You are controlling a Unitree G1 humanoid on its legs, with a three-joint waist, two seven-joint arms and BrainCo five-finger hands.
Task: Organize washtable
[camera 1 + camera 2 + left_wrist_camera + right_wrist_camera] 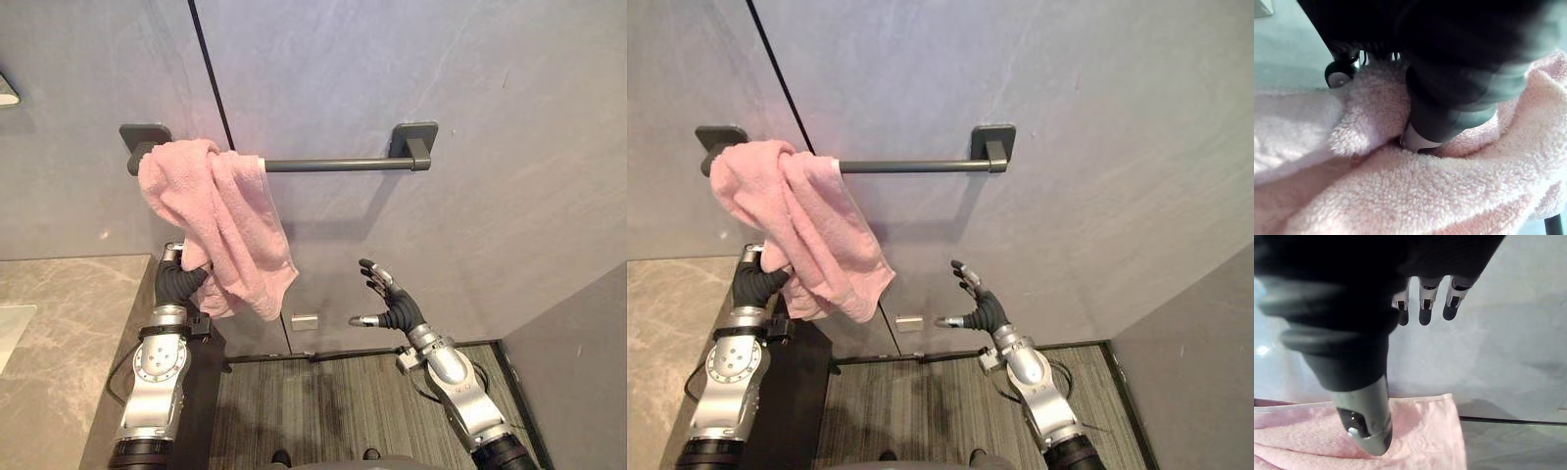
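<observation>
Silver-and-dark left hand (179, 282): up under the lower folds of the pink towel (220, 220), my fingers buried in the cloth, so I cannot tell whether they grip it or merely press. Towel: bunched and twisted over the left end of the dark bar (333, 164) on the grey wall (490, 117), one corner hanging low and skewed, most of the bar bare to its right. Right hand (390, 305): held up apart from the towel, below the bar's right half, fingers straight and spread, holding nothing. Stone counter (59, 333): at my left, beside the left arm. Step in hand, as I judge it: hanging the towel properly; the cloth is on the bar but not spread. Next move calls for: taking the free edge with the right hand and drawing it along the bar until the towel hangs flat and even, without pulling it off.
</observation>
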